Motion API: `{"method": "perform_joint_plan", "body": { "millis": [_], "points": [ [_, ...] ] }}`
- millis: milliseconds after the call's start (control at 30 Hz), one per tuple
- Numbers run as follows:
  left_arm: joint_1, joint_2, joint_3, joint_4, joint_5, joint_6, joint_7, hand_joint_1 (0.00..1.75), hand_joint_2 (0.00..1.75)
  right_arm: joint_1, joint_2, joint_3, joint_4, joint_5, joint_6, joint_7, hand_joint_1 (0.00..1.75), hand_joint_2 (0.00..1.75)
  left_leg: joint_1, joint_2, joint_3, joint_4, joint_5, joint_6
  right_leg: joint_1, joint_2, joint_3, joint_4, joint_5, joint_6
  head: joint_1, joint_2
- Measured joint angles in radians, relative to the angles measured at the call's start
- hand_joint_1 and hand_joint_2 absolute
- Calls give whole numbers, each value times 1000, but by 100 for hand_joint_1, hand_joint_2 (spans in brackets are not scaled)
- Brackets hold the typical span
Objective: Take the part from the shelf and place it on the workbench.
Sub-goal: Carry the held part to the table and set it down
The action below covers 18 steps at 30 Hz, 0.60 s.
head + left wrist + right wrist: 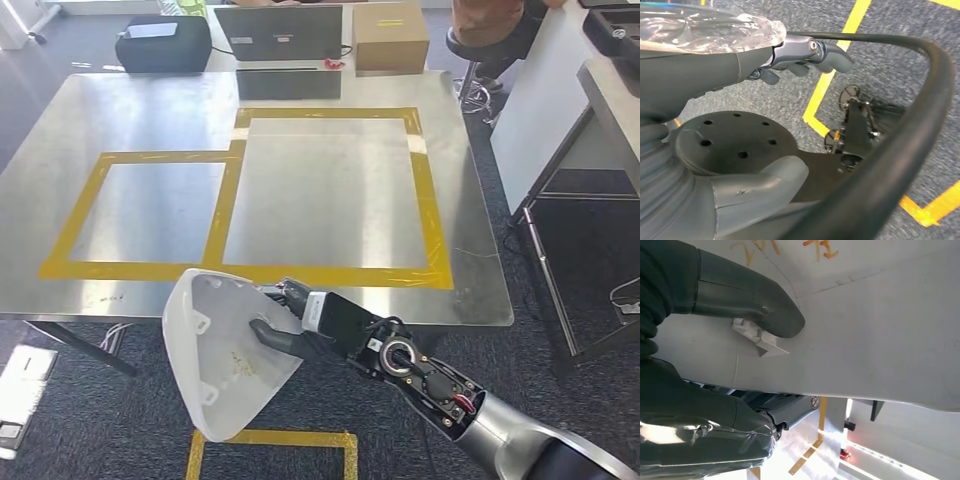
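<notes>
Right hand (290,325) grips white part (219,350).

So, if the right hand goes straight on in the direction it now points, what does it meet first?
The right hand holds the white part and points left, along the workbench's near edge. That line seems to pass over carpet, just short of the edge, so it looks free. Depth is unclear; the part's upper corner might graze the edge.

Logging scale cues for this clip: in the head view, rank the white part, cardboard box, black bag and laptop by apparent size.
1. white part, though it is nearest the camera
2. laptop and black bag, too alike to rank
3. cardboard box
</notes>
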Motion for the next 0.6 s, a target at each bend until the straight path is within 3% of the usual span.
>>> {"method": "perform_joint_plan", "body": {
  "millis": [67, 133, 200, 233, 300, 367, 433, 500, 533, 600],
  "points": [
    [0, 1, 0, 0, -4, -3, -1, 0, 175, -3, 0, -1, -1, 0, -3, 0, 175, 175, 2, 19, -35, 73, -39, -10, -3, -10, 6, -6, 0, -10, -10, 0],
    [-2, 0, -1, 0, -9, -7, -3, 0, 175, -3, 0, -3, -1, 1, -6, 1, 175, 175, 6, 33, -106, 207, -92, -18, -1, -23, 7, -7, -3, -16, -24, 0],
    [-1, 0, -2, 0, -12, -11, -4, 0, 175, -1, 0, -5, -1, 3, -8, 3, 175, 175, 9, 35, -151, 279, -101, -20, 1, -34, 9, -7, -5, -19, -28, 0],
    [0, 0, -2, 0, -12, -11, -4, 0, 175, -1, 0, -7, -2, 5, -9, 4, 175, 175, 9, 36, -147, 261, -80, -17, 1, -37, 10, -7, -7, -20, -29, 0],
    [0, 2, -2, 0, -13, -12, -4, 0, 175, -1, 0, -10, -3, 7, -13, 7, 175, 175, 7, 47, -87, 132, -11, -7, 2, -43, 16, -7, -10, -19, -30, 0],
    [-2, 4, -2, 0, -13, -12, -4, 0, 175, -1, 0, -14, -5, 9, -18, 9, 175, 175, -2, 64, -31, 20, 24, 3, 6, -49, 19, -7, -14, -13, -31, 0],
    [-4, 6, -3, 0, -13, -13, -5, 0, 175, -1, 0, -16, -7, 10, -21, 11, 175, 175, -10, 66, -19, -6, 22, 9, 8, -56, 21, -10, -17, -7, -31, 0],
    [-2, 7, -3, 0, -13, -13, -5, 0, 175, -1, -1, -18, -9, 11, -21, 13, 175, 175, -6, 58, -13, -15, 25, 17, 8, -58, 23, -9, -26, 2, -28, 0],
    [-1, 8, -3, 0, -13, -13, -5, 0, 175, -1, -1, -19, -10, 11, -22, 14, 175, 175, -4, 55, -8, -21, 26, 22, 8, -53, 16, 10, -42, 6, -26, 0],
    [0, 8, -3, 0, -13, -13, -6, 0, 175, -1, -4, -23, -12, 12, -23, 15, 175, 175, -1, 49, 0, -28, 26, 30, 7, -38, -27, 111, -100, 10, -18, 0]
  ]
}}
